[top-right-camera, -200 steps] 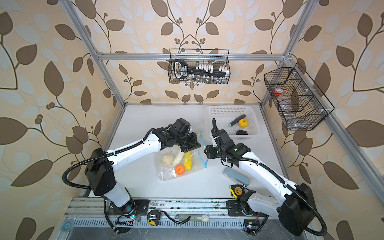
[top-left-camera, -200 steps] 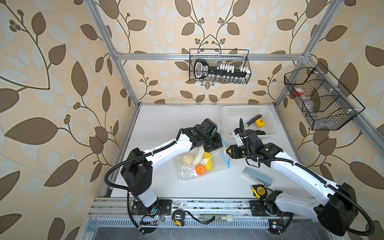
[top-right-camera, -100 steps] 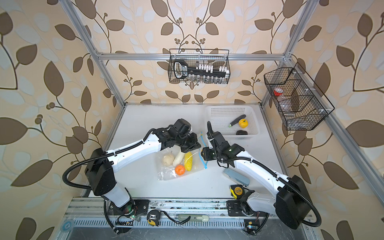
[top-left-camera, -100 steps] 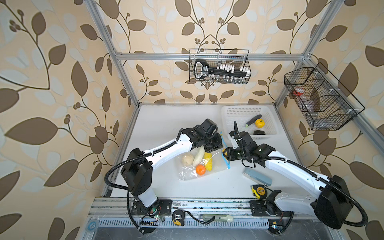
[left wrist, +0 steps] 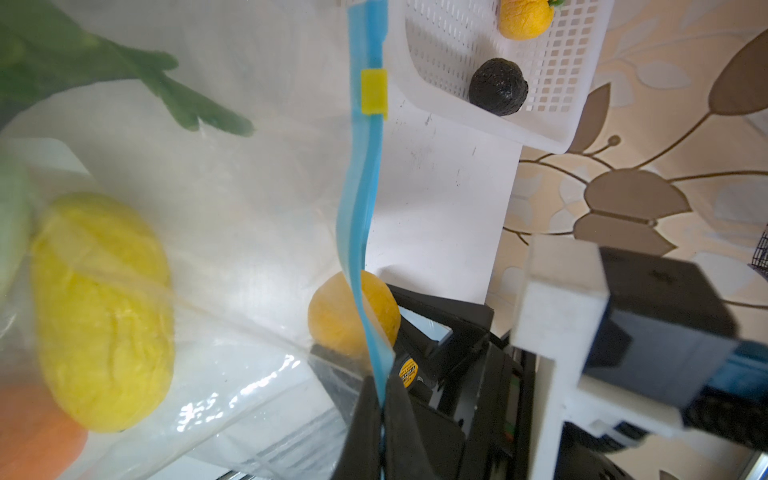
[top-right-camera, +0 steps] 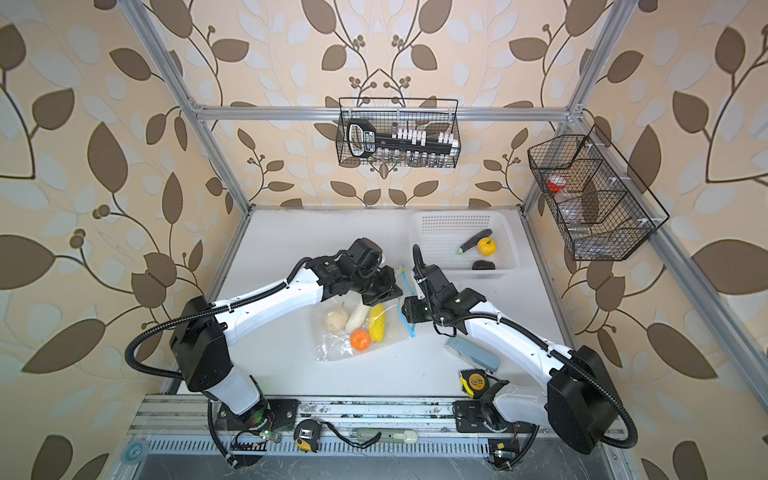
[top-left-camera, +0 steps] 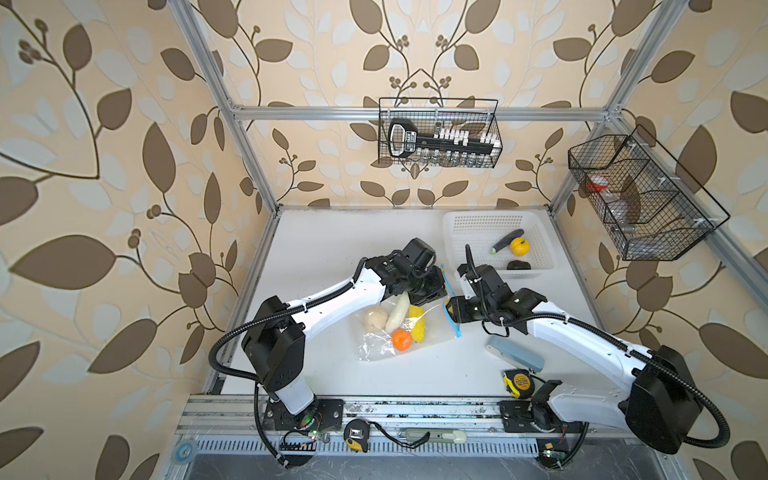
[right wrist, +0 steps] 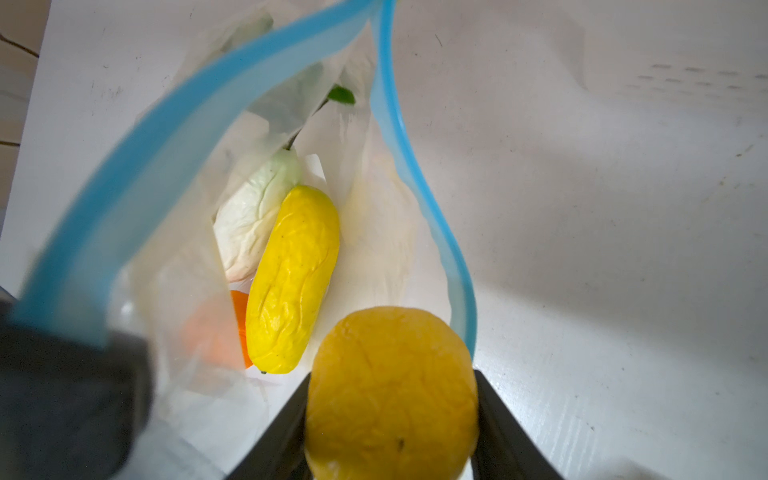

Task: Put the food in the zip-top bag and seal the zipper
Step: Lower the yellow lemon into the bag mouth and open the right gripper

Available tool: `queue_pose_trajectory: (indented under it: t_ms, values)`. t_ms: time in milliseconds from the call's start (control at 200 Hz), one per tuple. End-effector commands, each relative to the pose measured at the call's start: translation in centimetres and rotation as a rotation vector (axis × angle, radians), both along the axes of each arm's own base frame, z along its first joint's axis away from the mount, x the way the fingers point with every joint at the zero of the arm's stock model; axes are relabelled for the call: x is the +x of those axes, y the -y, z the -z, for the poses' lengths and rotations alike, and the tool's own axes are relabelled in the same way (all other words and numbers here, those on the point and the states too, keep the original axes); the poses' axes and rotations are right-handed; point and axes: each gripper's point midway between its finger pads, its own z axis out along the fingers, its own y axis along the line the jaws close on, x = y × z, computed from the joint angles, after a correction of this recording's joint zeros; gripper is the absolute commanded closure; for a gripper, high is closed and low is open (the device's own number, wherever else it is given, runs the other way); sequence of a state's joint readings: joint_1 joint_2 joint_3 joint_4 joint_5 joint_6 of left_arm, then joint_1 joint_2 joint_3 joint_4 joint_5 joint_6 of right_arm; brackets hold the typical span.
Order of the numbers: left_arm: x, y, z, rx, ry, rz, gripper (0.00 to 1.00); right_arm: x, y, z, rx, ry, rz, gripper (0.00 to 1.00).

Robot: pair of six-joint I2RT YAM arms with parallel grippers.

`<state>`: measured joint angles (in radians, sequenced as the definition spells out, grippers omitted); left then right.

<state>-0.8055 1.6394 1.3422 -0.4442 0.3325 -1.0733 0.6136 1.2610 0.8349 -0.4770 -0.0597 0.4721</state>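
R gripper (right wrist: 392, 415) grasps yellow-orange fruit (right wrist: 390, 365) at zip-top bag (top-left-camera: 432, 332) mouth, mid-frame in a top view.
L gripper (left wrist: 381, 403) clenched on zipper (left wrist: 360, 187); mouth gapes, yellow veg (right wrist: 293, 278) inside.

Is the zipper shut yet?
No, the right wrist view shows the zipper gaping open, its blue strips apart around the yellow piece inside.

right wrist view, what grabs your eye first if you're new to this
A round yellow-orange fruit fills the foreground, gripped in the right pincer at the mouth of the zip-top bag. Its bright blue zipper gapes wide open, and a long yellow piece lies inside.
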Motion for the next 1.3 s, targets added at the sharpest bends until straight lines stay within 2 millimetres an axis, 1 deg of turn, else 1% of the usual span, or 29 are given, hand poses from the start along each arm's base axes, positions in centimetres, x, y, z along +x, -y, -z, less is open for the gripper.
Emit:
queue_pose_trajectory:
  t_ms: [0,525,715,980,1295]
  values:
    - [0.2,0.5,-2.2,-0.038,0.055,0.014,1.00,-0.3,0.1,0.8,-0.007,-0.010,0.001,0.45]
    - [0.3,0.6,-2.1,-0.039,0.056,0.012,1.00,-0.4,-0.2,0.3,0.003,0.002,-0.020,0.35]
    - [0.2,0.6,-2.0,-0.038,0.054,0.010,1.00,-0.5,-0.2,0.1,0.008,0.007,-0.020,0.34]
    - [0.2,0.4,-2.0,-0.037,0.059,0.006,1.00,-0.7,-0.2,-0.3,0.021,0.013,-0.023,0.31]
    - [0.2,0.2,-1.8,-0.032,0.060,-0.001,1.00,-0.8,-0.1,-0.8,0.034,0.027,-0.021,0.30]
